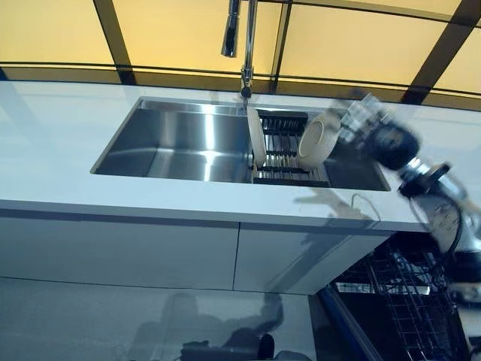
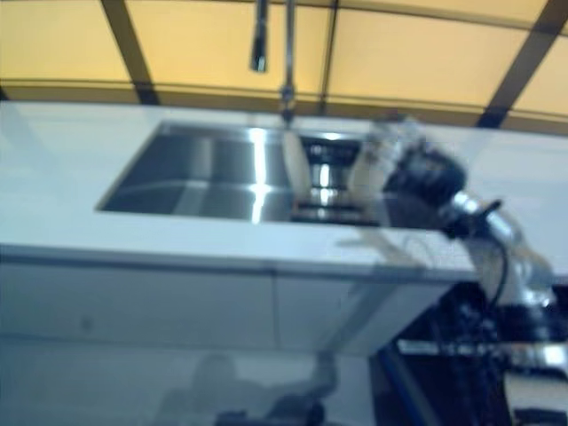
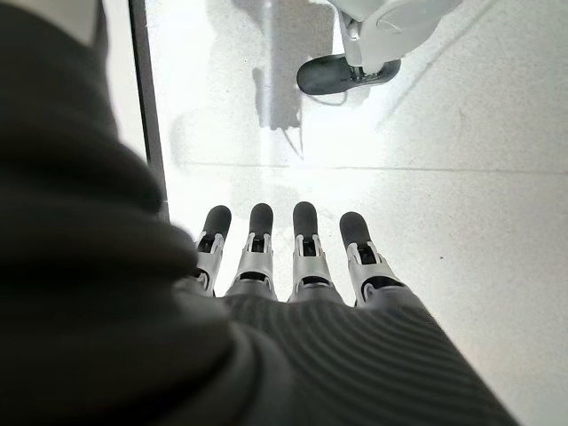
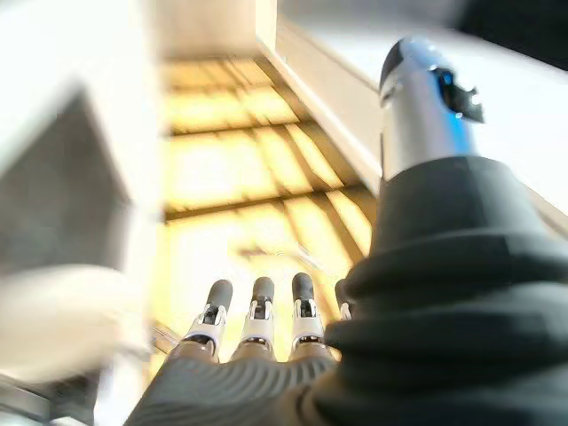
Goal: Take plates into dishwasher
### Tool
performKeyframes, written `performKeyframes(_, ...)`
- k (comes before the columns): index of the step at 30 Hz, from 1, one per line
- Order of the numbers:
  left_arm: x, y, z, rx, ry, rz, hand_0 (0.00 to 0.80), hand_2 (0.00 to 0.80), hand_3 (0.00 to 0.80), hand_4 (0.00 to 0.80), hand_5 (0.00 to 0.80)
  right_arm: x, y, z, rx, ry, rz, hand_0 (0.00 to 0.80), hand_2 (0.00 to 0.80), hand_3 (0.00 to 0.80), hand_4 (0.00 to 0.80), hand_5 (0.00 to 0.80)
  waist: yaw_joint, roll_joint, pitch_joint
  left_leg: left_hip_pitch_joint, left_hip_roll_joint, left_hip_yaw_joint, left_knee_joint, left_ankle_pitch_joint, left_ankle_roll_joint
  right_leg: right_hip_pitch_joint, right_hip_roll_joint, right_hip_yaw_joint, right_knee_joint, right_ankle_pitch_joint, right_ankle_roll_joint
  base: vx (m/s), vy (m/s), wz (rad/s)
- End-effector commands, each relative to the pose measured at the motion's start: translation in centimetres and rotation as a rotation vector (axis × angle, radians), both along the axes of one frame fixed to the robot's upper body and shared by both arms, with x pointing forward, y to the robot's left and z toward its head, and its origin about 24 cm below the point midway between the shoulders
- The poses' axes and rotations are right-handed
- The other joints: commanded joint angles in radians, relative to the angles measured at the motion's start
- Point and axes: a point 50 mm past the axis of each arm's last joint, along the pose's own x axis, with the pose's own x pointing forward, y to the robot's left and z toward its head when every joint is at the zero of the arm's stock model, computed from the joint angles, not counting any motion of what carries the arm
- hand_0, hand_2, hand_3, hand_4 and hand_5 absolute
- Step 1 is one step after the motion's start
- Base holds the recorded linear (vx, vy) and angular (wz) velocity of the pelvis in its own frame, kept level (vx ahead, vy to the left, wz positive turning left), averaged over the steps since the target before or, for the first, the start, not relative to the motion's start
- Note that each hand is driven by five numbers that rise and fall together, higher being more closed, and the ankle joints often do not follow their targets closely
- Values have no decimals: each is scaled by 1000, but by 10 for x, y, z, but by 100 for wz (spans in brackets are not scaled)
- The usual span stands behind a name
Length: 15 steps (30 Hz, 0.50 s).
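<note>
A round cream plate (image 1: 319,138) leans on edge in the dark rack (image 1: 284,154) at the right end of the steel sink (image 1: 180,143). A second white plate (image 1: 256,135) stands upright at the rack's left end. My right hand (image 1: 368,124) is just to the right of the round plate, close to its rim, with its fingers (image 4: 257,311) straight and holding nothing. I cannot tell whether it touches the plate. A blurred pale shape (image 4: 53,319) shows beside it in the right wrist view. My left hand (image 3: 293,257) hangs over the floor, fingers straight and empty.
A tall faucet (image 1: 240,37) rises behind the sink's middle. The white counter (image 1: 68,143) runs around the sink, with white cabinet fronts below. The open dishwasher's dark wire rack (image 1: 409,301) is at the lower right, below the counter's edge.
</note>
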Motion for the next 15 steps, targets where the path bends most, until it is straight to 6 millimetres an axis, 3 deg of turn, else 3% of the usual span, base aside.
performKeyframes(1, 6, 9, 3, 42, 21, -21, 0, 0, 0, 0, 0, -1, -31, 64, 167, -144, -313, 0, 0, 0, 0, 0, 35, -39, -29, -45, 45, -14, 379, -78, 3, 37, -70, 38, 113, -120, 71, 84, -130, -6)
performKeyframes(3, 3, -1, -1, 25, 23, -16, 0, 0, 0, 0, 0, 0, -45, 76, 161, -130, -523, 0, 0, 0, 0, 0, 60, -52, -1, -239, 14, -33, 716, 18, 7, 81, -50, 61, 97, -123, 20, 50, -94, -39)
performKeyframes(4, 4, -3, -2, 18, 25, -36, 0, 0, 0, 0, 0, -1, -55, 81, 184, -123, -596, 0, 0, 0, 0, 0, 70, -59, 8, -304, -5, -33, 755, 25, 9, 91, -56, 61, 92, -116, 10, 69, 53, -69)
performKeyframes(6, 12, -8, -2, 4, 13, -54, 0, 0, 0, 0, 0, -1, -63, 88, 165, -99, -746, 0, 0, 0, 0, 0, 89, -33, 24, -369, -56, -38, 637, 46, 2, 124, -37, 66, 94, -132, 19, 137, 188, -44)
performKeyframes(8, 23, -11, 0, -10, -15, -52, 0, 0, 0, 0, 0, 2, -62, 98, 164, -54, -841, 0, 0, 0, 0, 0, 100, -13, 36, -330, -21, 3, 314, 110, -5, 171, -14, 66, 85, -150, 34, 210, 215, -13)
performKeyframes(10, 30, -13, 1, -12, -34, -55, 0, 0, 0, 0, 0, 2, -66, 104, 107, -49, -908, 0, 0, 0, 0, 0, 112, -18, 43, -284, -40, -33, 226, 97, 16, 179, -33, 60, 105, -170, 44, 145, 205, -58)
performKeyframes(12, 39, -10, 4, -5, -60, -57, 0, 0, 0, 0, 0, -2, -69, 109, -24, 11, -906, 0, 0, 0, 0, 0, 87, -32, 20, -245, -51, 7, 213, 56, 32, 158, -59, 36, 132, -177, 54, 182, 211, -59)
performKeyframes(15, 46, -5, 7, 5, -71, -47, 0, 0, 0, 0, 0, -3, -87, 93, -120, 90, -980, 0, 0, 0, 0, 0, 82, -46, 1, -195, -58, 8, 167, 49, 40, 138, -87, 15, 122, -147, 86, 151, 67, 1)
